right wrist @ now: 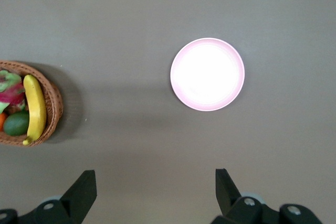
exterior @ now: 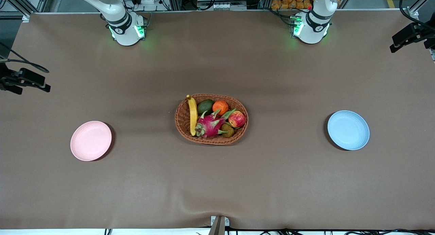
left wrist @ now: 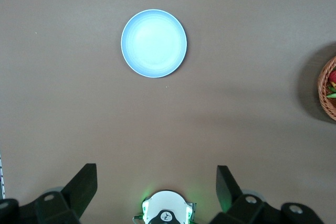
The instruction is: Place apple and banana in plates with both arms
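Pink plate [exterior: 90, 140]: sitting empty on the tabletop [exterior: 217, 180] toward the right arm's end, nearest the front camera.
Blue plate [exterior: 348, 129]: lying empty toward the left arm's end.
Banana [exterior: 193, 114]: resting along the basket [exterior: 183, 121] edge; likely light, soft-skinned; best gripped mid-length.
Apple [exterior: 237, 119]: sitting in the basket beside the dragon fruit [exterior: 211, 124]; probably firm, smooth, slippery; grip across its widest part.
Right pincer [right wrist: 156, 192]: hanging high over the tabletop, fingers spread apart, moving.
Left pincer [left wrist: 156, 187]: hovering high likewise, fingers apart.

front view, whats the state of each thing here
apple: in basket
banana: in basket
pink plate: empty
blue plate: empty
left pincer: open, high over table
right pincer: open, high over table
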You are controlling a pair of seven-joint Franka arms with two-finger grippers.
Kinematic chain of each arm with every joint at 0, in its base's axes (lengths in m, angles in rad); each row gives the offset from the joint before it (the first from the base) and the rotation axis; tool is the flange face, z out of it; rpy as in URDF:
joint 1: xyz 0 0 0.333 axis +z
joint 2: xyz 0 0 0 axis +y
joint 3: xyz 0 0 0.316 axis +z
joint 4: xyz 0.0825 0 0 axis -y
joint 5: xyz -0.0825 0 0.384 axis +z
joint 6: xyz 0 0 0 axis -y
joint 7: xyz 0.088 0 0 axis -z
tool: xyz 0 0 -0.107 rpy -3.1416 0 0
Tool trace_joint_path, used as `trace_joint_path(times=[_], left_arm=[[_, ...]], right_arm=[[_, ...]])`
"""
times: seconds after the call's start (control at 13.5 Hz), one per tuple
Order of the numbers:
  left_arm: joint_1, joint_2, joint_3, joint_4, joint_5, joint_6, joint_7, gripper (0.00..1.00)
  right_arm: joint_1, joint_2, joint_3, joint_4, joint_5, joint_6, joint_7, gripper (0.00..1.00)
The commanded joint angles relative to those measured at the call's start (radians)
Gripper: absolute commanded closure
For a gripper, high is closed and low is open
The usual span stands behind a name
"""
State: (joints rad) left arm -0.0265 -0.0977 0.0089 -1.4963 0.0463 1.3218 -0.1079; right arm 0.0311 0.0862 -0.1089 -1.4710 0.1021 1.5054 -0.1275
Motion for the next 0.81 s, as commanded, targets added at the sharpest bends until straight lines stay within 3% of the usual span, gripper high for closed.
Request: trace_joint_path(times=[0.0, 0.74], left_arm=[[0.01, -0.004, -0.006, -0.004, -0.006, -0.016, 0.008, 0.0], [-0.007, 0.039, -0.012, -0.013, -0.014, 0.011, -0.022, 0.0]], right_arm=[[0.018, 0.003, -0.003, 0.012, 0.011, -0.017, 0.003, 0.0], [0.104, 0.014, -0.003, 0.003, 0.016, -0.048, -0.009, 0.0]])
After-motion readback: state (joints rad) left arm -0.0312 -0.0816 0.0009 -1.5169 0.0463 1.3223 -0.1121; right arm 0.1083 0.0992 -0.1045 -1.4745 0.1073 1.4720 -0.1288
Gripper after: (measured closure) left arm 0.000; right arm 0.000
